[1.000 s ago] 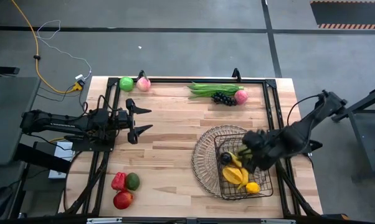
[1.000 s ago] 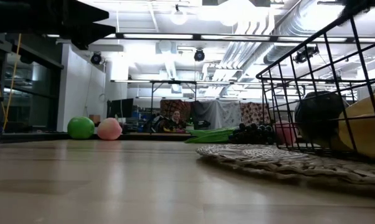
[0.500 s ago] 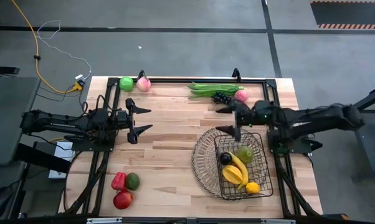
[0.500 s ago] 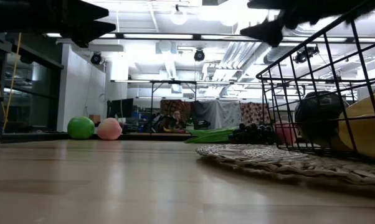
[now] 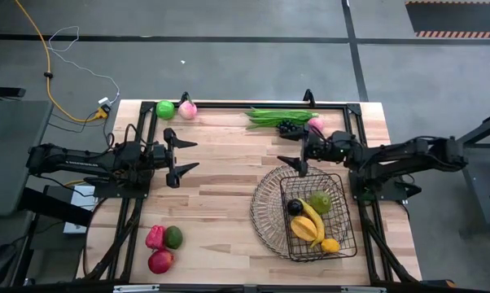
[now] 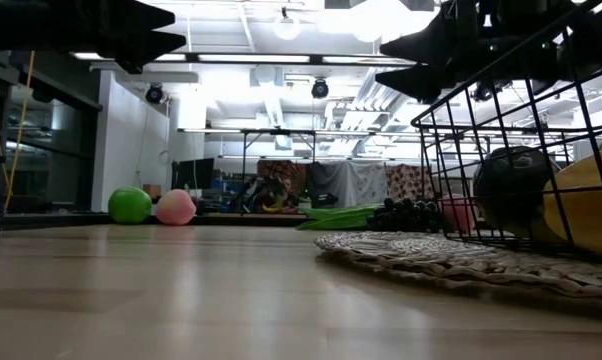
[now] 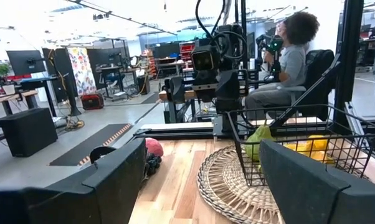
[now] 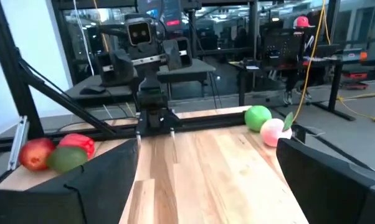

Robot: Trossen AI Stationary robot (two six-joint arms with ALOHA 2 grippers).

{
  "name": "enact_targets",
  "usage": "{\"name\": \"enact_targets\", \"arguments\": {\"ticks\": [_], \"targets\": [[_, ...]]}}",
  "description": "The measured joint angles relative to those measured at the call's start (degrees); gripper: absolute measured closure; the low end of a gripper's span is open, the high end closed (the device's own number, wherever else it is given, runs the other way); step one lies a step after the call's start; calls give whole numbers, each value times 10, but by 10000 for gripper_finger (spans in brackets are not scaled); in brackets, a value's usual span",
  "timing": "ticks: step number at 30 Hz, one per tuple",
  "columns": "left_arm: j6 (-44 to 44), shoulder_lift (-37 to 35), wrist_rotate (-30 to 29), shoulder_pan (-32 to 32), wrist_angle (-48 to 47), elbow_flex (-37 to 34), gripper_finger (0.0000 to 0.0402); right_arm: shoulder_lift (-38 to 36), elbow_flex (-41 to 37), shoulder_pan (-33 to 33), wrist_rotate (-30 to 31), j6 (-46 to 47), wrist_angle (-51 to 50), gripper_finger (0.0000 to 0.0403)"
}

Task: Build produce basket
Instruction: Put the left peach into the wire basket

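The dark wire basket [image 5: 306,213] stands at the table's near right and holds yellow bananas [image 5: 308,224], a lemon [image 5: 330,245], a green fruit [image 5: 320,202] and a dark piece [image 5: 295,207]. My right gripper [image 5: 284,149] hovers open and level just beyond the basket's far rim, pointing toward the table's left, with nothing between its fingers. My left gripper [image 5: 194,155] waits open above the table's left side, pointing right. Other produce lies on the table: a green apple [image 5: 164,109], a pink peach [image 5: 187,109], green beans [image 5: 277,116], grapes [image 5: 290,127], another peach [image 5: 315,124].
A red pepper [image 5: 155,237], an avocado [image 5: 173,237] and a red apple [image 5: 160,261] lie together at the near left. Bare wood spreads across the table's middle [image 5: 229,187]. A person [image 7: 293,56] sits in the room beyond the table's right edge.
My right gripper has swung from over the basket, fingers pointing down into it, toward the table's far edge and has tipped up to point level toward the left. The green fruit now shows in the basket where the gripper stood.
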Motion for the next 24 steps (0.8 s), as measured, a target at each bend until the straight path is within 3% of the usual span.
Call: {"name": "enact_targets", "arguments": {"ticks": [24], "targets": [[-10, 0, 2, 0, -9, 1, 101, 4, 1, -1, -2, -34, 0, 32]]}}
